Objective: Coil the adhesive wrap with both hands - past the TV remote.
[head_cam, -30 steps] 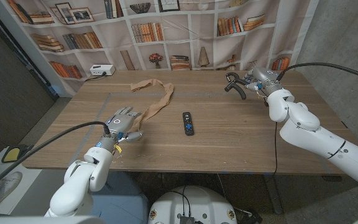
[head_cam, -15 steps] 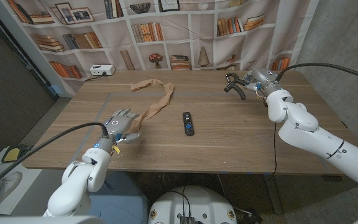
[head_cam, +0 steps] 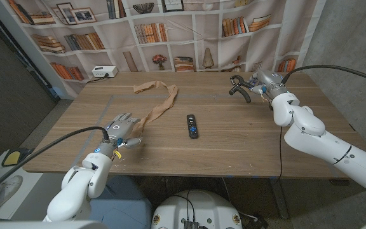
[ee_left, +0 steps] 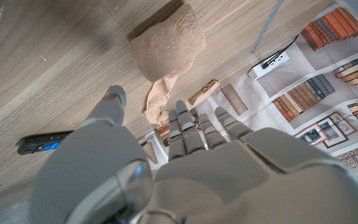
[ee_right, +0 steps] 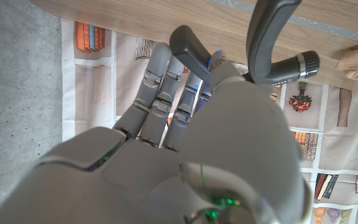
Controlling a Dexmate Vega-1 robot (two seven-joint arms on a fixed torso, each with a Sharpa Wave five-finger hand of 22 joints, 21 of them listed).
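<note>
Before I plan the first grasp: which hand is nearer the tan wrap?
Left. The left hand sits at the wrap's near end, close beside it. The right hand is at the table's far right, beyond the TV remote.

Three cameras: one high on the head, one on each wrist.

The head view looks down over the table (head_cam: 234, 140) toward the shelf backdrop (head_cam: 170, 38), both arms entering from the bottom corners. Each wrist view sits close behind its own hand, apparently turned upside down; the left one shares the wrap (ee_left: 166, 46) and remote (ee_left: 39, 143) with the head view.
</note>
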